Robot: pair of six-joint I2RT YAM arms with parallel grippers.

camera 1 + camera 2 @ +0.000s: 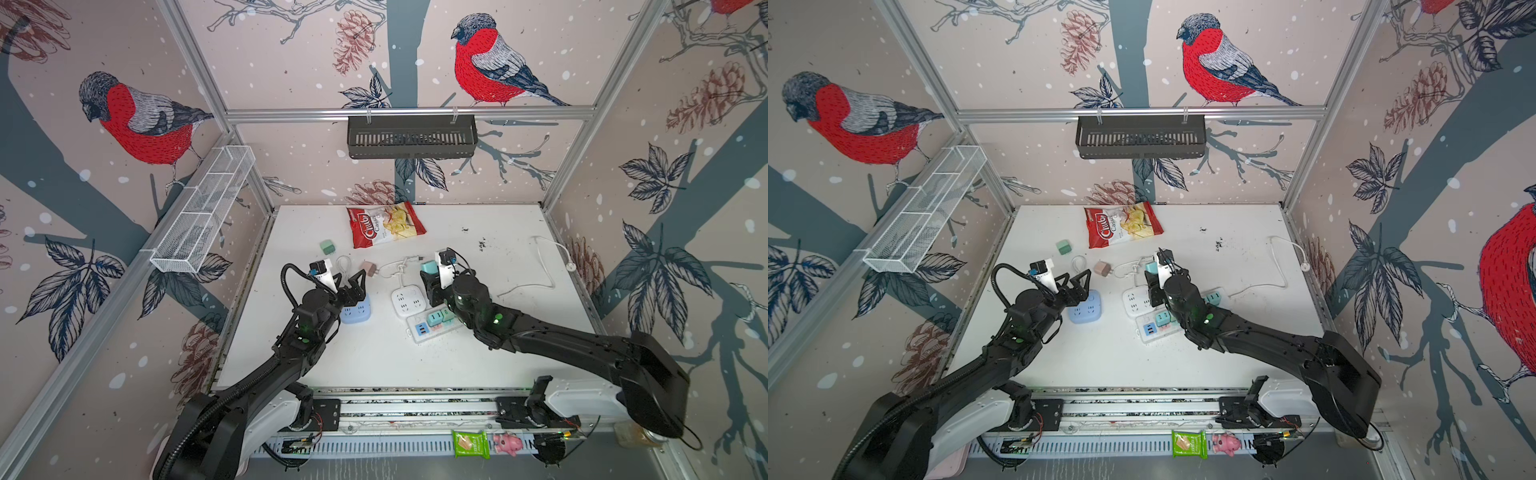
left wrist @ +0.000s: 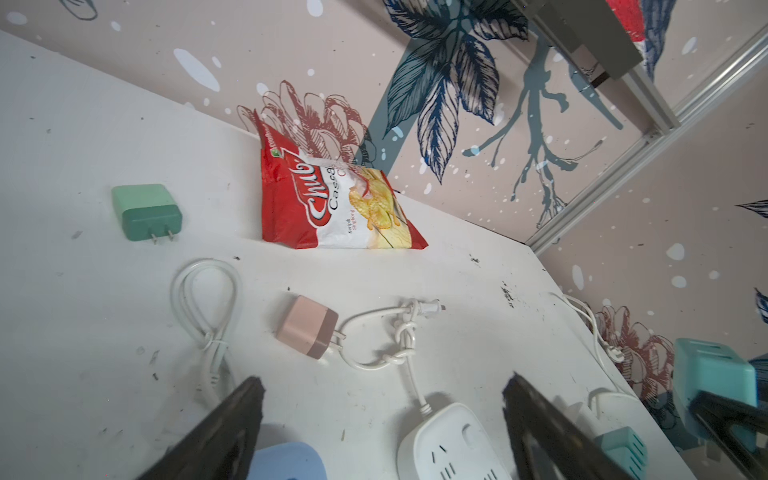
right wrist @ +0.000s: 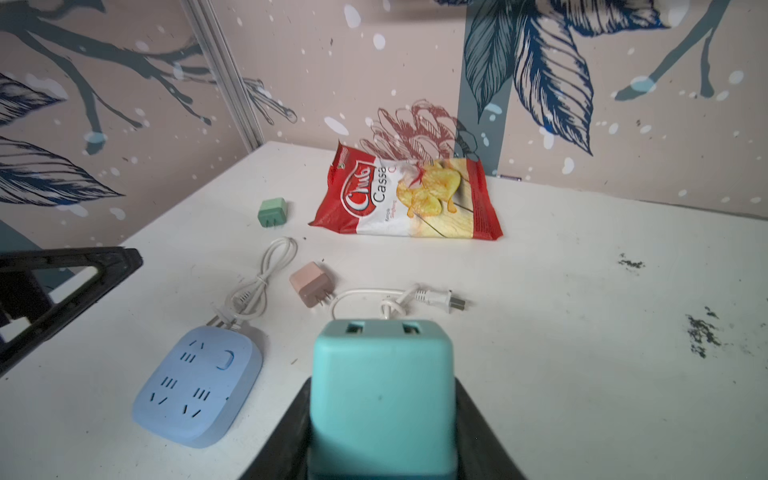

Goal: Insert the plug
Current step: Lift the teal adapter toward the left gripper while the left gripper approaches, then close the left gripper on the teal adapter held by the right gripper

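Note:
My right gripper (image 3: 382, 419) is shut on a teal plug (image 3: 380, 382), held above the table over the white square socket (image 1: 408, 301); the plug (image 1: 428, 266) shows in both top views. My left gripper (image 2: 384, 380) hangs open and empty above the far edge of the blue socket (image 3: 199, 386), (image 1: 356, 311). A long white power strip (image 1: 432, 326) with teal plugs in it lies partly under my right arm. A pink plug (image 2: 307, 326) and a green plug (image 2: 147, 212) lie loose on the table.
A red chips bag (image 1: 384, 224) lies at the back of the table. The sockets' white cords (image 2: 208, 307) coil near the pink plug, and another white cable (image 1: 544, 266) runs along the right side. A black basket (image 1: 411, 135) and a white mesh basket (image 1: 203, 208) hang on the walls.

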